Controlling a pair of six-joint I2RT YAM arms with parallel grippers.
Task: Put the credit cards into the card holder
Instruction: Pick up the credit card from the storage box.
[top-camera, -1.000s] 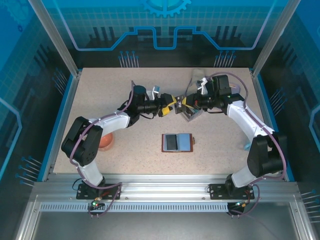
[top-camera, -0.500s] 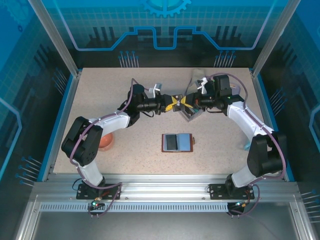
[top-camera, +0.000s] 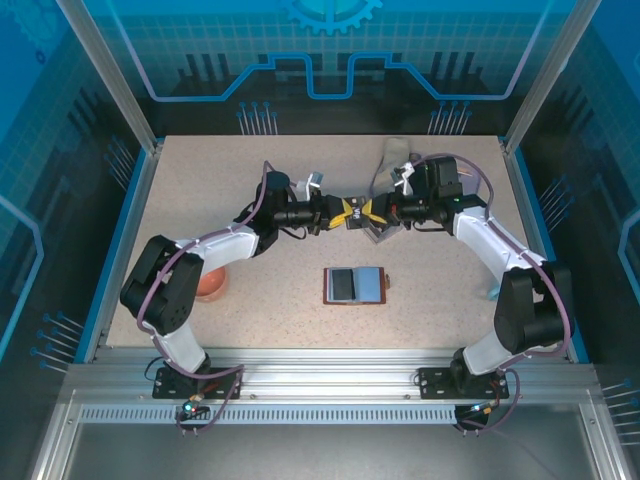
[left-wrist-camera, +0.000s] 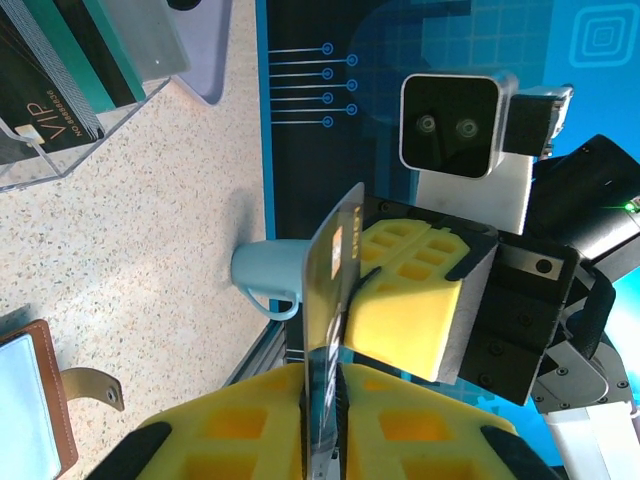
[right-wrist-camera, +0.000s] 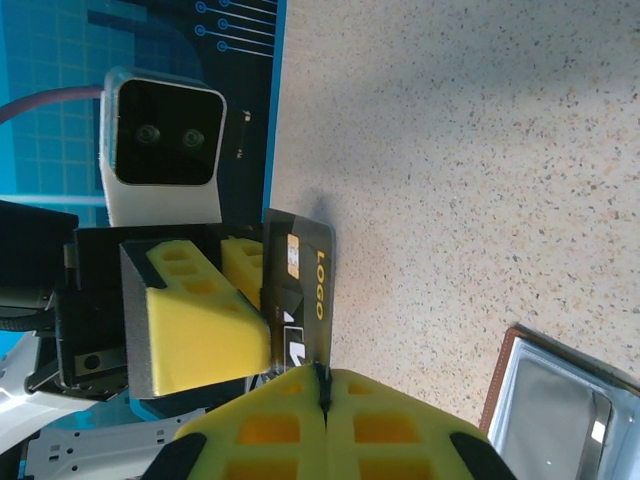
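Observation:
A dark credit card (right-wrist-camera: 305, 270) with a gold chip and "LOGO" on it hangs edge-on above the table. My left gripper (left-wrist-camera: 325, 390) is shut on one end of the card (left-wrist-camera: 335, 255). My right gripper (right-wrist-camera: 322, 380) is shut on its opposite edge. In the top view the two grippers, left (top-camera: 351, 212) and right (top-camera: 369, 210), meet nose to nose at the table's middle back. The card holder (top-camera: 355, 285), a brown wallet, lies open and flat nearer the bases. More credit cards (left-wrist-camera: 70, 60), teal and black, stand in a clear tray (left-wrist-camera: 60, 165).
The clear tray (top-camera: 388, 158) sits behind and under the right arm. A light blue cup (left-wrist-camera: 262, 270) stands by the right table edge. An orange object (top-camera: 212, 283) lies beside the left arm. Blue rails border the table.
My left gripper has moved right to the card and shut on it. The right gripper has kept its grip and shifted only slightly.

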